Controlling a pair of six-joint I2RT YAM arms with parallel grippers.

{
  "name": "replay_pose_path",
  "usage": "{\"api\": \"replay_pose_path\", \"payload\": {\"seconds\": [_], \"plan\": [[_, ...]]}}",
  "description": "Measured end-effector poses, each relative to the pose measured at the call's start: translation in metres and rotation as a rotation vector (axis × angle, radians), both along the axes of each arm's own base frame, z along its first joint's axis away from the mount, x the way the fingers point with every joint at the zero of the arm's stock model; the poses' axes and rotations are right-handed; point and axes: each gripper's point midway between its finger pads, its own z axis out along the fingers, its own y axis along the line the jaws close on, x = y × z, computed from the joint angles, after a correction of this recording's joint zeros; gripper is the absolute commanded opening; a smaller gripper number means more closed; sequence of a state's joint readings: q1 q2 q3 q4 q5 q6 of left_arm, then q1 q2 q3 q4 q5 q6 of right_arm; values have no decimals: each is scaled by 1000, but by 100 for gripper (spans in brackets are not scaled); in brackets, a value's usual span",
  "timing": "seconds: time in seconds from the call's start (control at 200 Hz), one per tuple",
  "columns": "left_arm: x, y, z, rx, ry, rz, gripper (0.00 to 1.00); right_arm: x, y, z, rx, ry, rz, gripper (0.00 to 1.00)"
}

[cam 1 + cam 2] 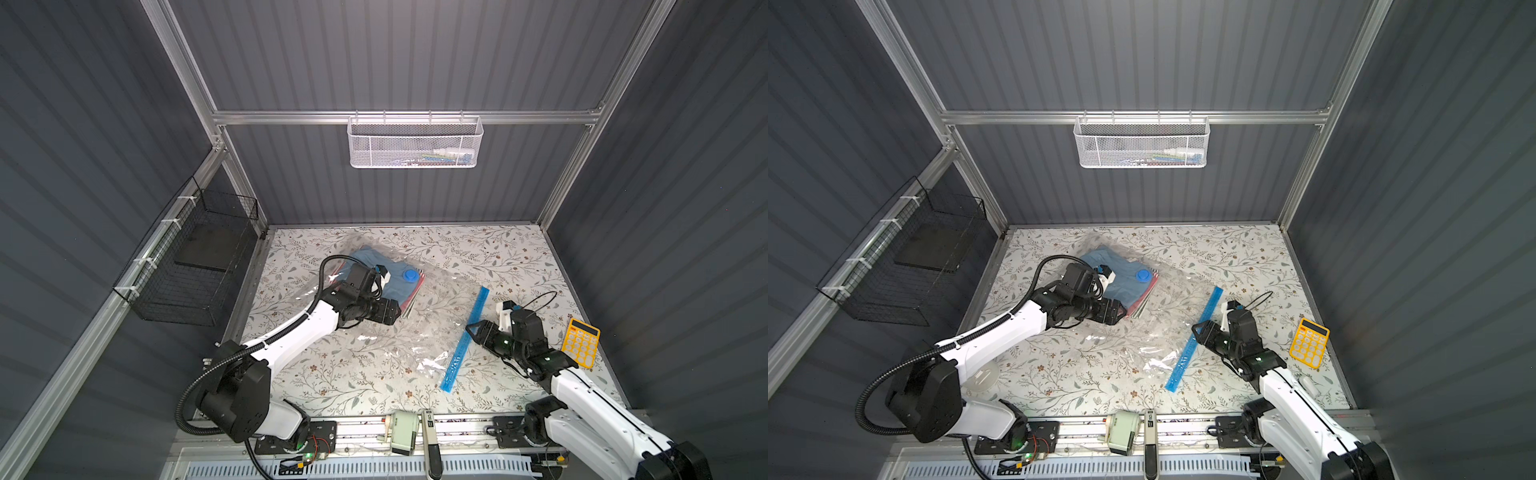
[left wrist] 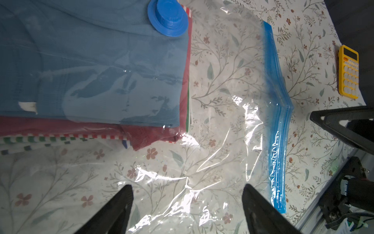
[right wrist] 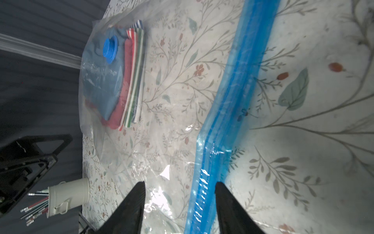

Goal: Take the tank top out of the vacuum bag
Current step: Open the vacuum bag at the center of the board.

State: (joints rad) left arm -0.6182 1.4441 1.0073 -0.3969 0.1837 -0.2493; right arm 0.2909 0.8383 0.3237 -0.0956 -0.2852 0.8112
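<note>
Opening step: your right claw (image 3: pixel 180 183) sits open astride the zip strip (image 3: pixel 242 81), left claw (image 2: pixel 187 186) open over the bag (image 2: pixel 222 60); pinch next

Left gripper (image 2: pixel 187 186), right gripper (image 3: pixel 180 183): jaws apart

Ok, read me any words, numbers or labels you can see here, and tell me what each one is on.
Nothing here can be read.
White print on the zip strip of the vacuum bag: too blurred to read.
Key markings on the yellow calculator: too small to read.
Small label on the black-handled tool at the front rail: too small to read.
</note>
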Motion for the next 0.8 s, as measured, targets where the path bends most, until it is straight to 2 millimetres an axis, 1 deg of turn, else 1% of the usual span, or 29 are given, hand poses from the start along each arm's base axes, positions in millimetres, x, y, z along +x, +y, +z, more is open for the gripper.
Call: {"api": "replay_pose_path", "payload": {"seconds": [0.13, 0.265, 0.4, 0.555, 0.675, 0.8], "plan": [[-3, -3, 2, -6, 0, -5, 86, 2, -4, -8, -31, 21, -17, 54], [-6, -3, 10, -21, -18, -7, 87, 2, -5, -18, -47, 56, -20, 54], [-9, -2, 18, -36, -32, -4, 87, 10, -3, -16, -37, 30, -20, 53], [-14, 1, 16, -37, -28, -5, 88, 16, -1, -13, -30, 1, -22, 53], [-18, 4, 14, -36, -23, -3, 88, 16, -1, -21, -39, 27, -21, 53], [-18, 4, 17, -43, -30, -1, 88, 15, -2, -27, -45, 49, -21, 53]]}}
